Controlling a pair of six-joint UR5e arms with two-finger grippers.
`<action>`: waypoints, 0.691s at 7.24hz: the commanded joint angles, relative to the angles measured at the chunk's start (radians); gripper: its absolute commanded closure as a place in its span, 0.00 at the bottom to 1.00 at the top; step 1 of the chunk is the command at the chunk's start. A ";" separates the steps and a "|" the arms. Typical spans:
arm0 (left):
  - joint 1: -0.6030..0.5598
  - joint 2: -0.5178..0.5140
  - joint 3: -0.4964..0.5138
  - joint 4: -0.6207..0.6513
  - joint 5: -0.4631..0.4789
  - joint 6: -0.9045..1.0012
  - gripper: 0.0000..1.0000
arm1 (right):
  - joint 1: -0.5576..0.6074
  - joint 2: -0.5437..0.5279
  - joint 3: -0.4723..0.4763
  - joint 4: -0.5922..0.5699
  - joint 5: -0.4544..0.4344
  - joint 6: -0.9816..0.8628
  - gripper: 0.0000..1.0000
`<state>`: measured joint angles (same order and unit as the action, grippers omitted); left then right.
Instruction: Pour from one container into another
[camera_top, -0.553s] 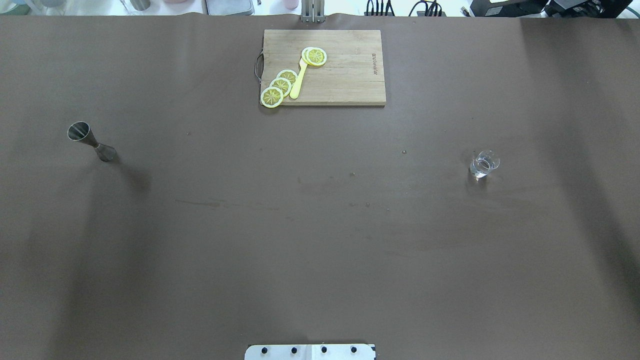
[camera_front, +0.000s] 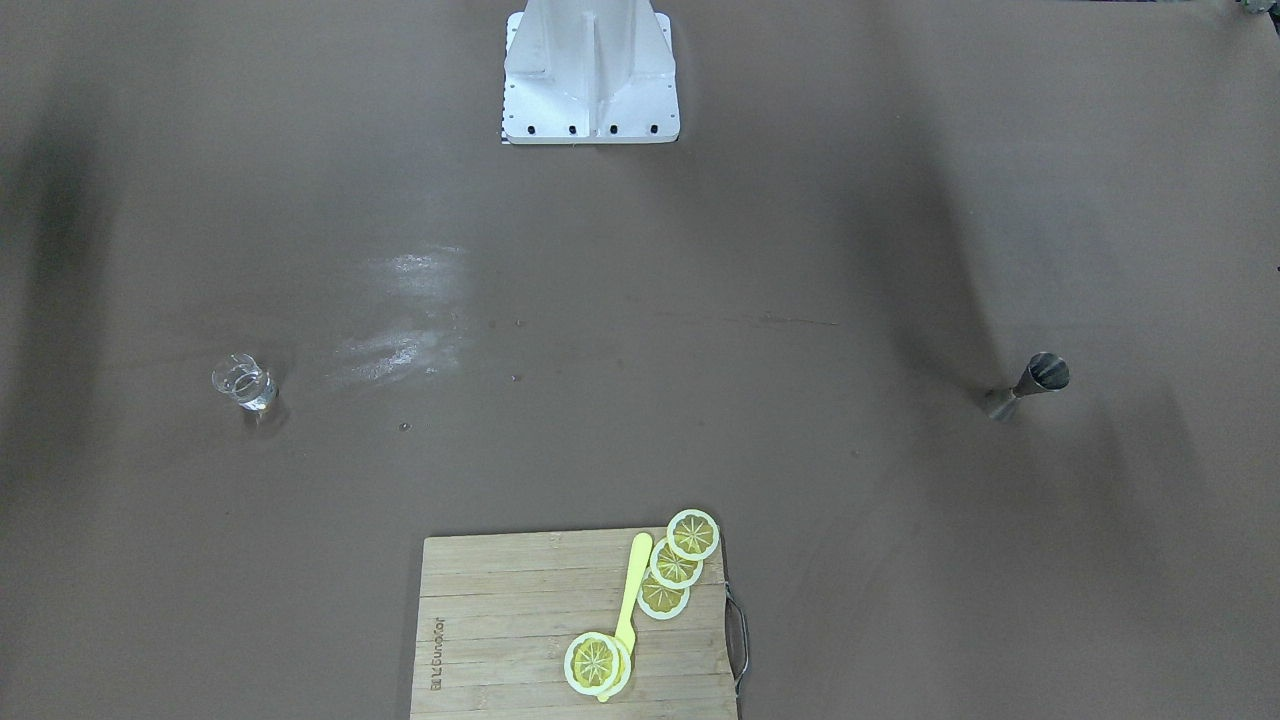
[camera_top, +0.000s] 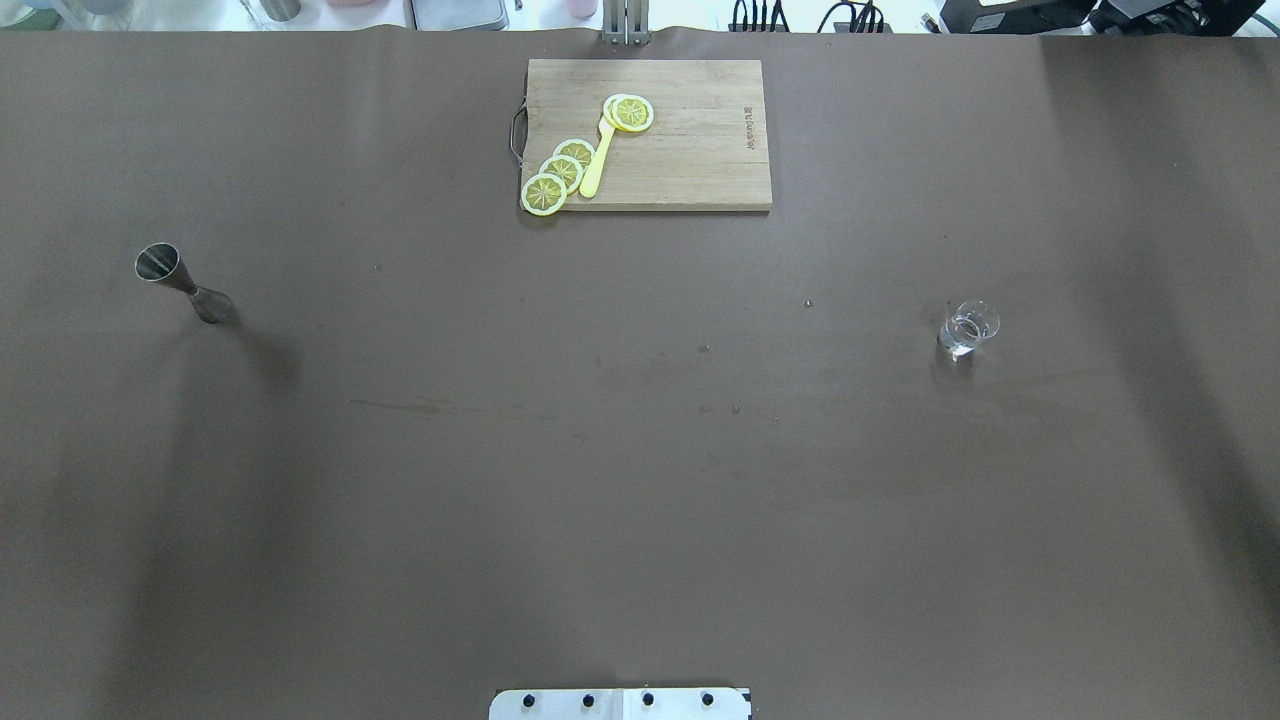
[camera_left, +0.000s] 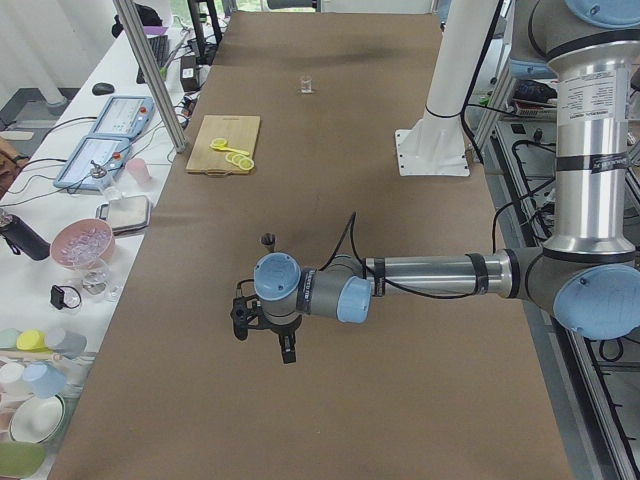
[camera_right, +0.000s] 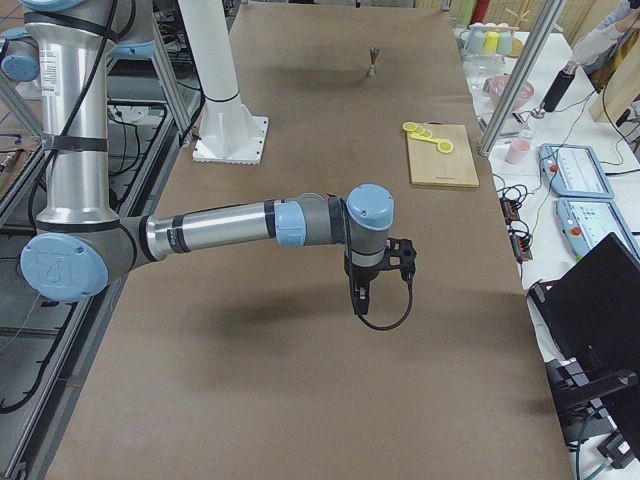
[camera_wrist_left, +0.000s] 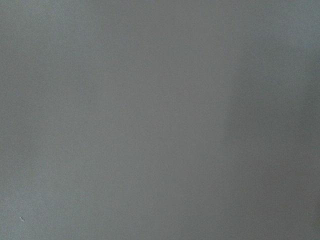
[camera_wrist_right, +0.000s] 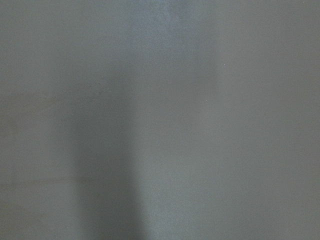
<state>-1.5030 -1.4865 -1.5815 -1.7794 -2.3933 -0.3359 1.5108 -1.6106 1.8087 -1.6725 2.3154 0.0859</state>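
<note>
Judging by how things lie, pouring has not begun: the steel jigger (camera_top: 180, 283) stands upright well to the robot's left of the cutting board (camera_top: 700, 150), and the small glass (camera_top: 968, 328), seemingly holding clear liquid, stands well to its right, both nearer the robot than the board and untouched. The left gripper (camera_left: 287, 352) and right gripper (camera_right: 359, 300) hang over the table on the robot's side of the board, carrying neither container; whether they are parted or closed cannot be told. A burnt-in mark (camera_top: 747, 128) near the board's right end is too small to read.

The cutting board (camera_top: 690, 170) carries one small brand mark (camera_top: 747, 128) (beside a short edge), too blurred to read.
</note>
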 joint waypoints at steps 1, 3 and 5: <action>0.000 0.000 -0.003 0.000 -0.001 -0.002 0.01 | -0.001 0.003 0.001 0.010 -0.004 -0.001 0.00; 0.000 0.000 -0.002 0.002 -0.001 -0.003 0.01 | -0.001 0.014 0.003 0.011 -0.004 -0.011 0.00; 0.001 -0.001 -0.002 0.002 -0.001 -0.005 0.01 | 0.000 0.015 0.003 0.013 -0.002 -0.015 0.00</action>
<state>-1.5032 -1.4867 -1.5832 -1.7780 -2.3945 -0.3392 1.5097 -1.5969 1.8113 -1.6611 2.3127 0.0741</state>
